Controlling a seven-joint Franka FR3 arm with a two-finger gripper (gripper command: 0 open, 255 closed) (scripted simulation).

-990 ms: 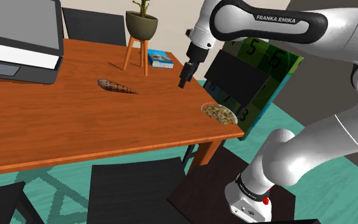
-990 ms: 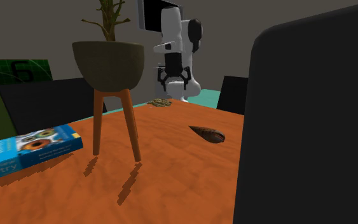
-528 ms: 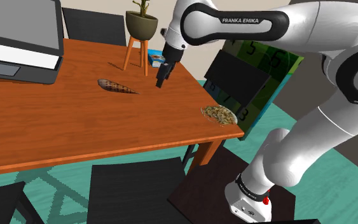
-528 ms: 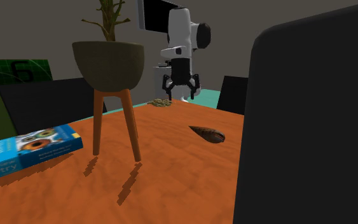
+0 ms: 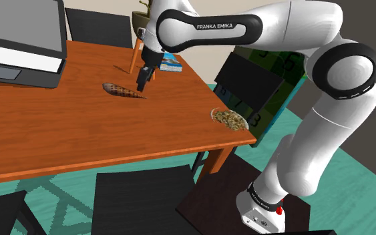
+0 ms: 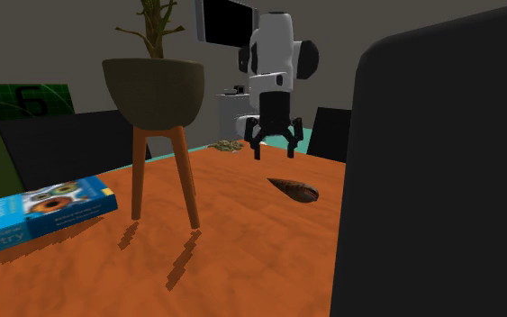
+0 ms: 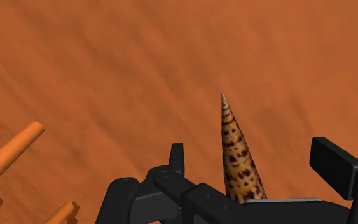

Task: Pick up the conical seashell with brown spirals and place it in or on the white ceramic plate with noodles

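Hovering, two fingers spread apart and clasping nothing: one gripper (image 6: 274, 151), just above one shell (image 5: 121, 89) lying on the table (image 5: 79, 133); one plate (image 5: 214, 113) sitting well apart, near the corner.

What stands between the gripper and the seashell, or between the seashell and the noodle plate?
Nothing visible. The gripper hangs open above the seashell with only air between, and bare table runs from the seashell to the plate.

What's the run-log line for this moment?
phase: pre-grasp | brown-spotted conical seashell: flat on orange-brown table | jaws: open, above seashell, not touching | round plate of noodles: at table corner
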